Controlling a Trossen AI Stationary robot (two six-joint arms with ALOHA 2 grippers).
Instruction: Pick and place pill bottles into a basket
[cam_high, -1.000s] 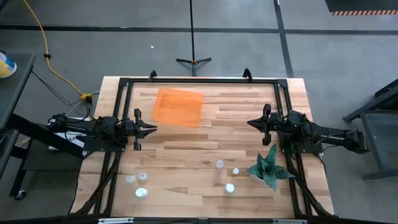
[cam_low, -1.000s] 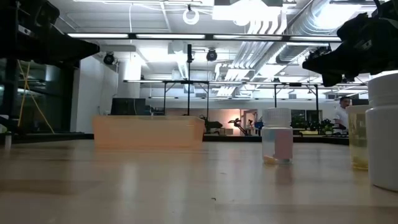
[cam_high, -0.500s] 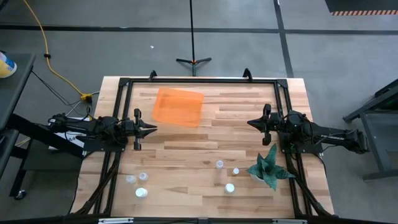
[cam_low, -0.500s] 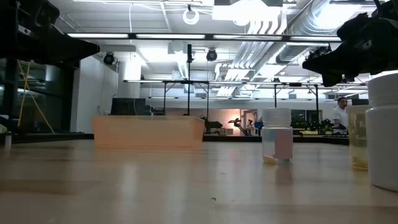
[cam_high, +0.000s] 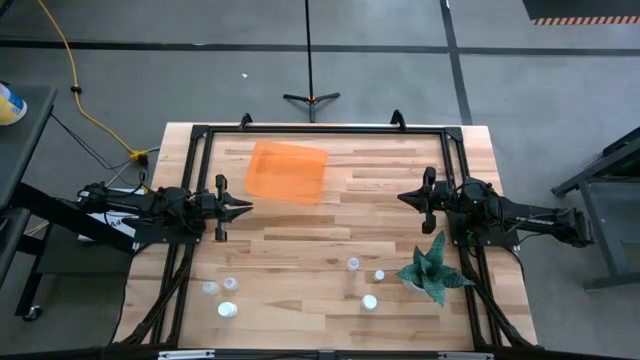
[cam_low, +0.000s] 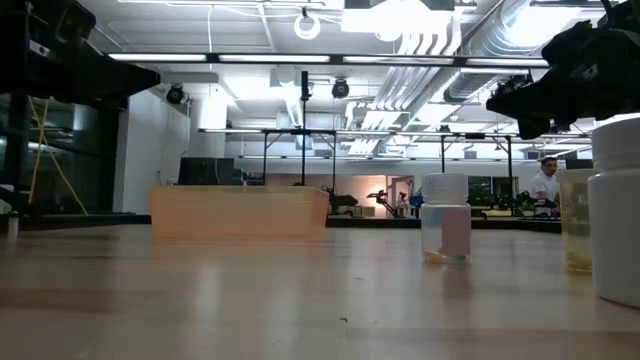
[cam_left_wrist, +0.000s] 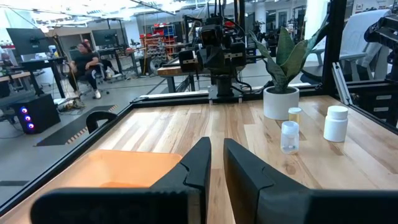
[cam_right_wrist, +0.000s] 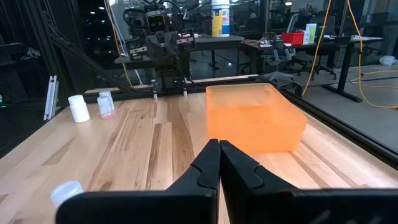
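Nothing banked yet: the orange basket (cam_high: 287, 171) sits empty at the table's far side, six pill bottles (cam_high: 353, 264) stand scattered along the near edge, and left gripper (cam_high: 243, 208) and right gripper (cam_high: 403, 198) hover mid-table, fingers nearly closed, holding nothing.

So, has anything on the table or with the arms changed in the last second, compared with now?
Nothing on the table has visibly changed. The left gripper and the right gripper hang at the same places over the table, each with jaws close together and holding nothing. The orange basket is empty, and the pill bottles stand where they were, three of them near the plant.
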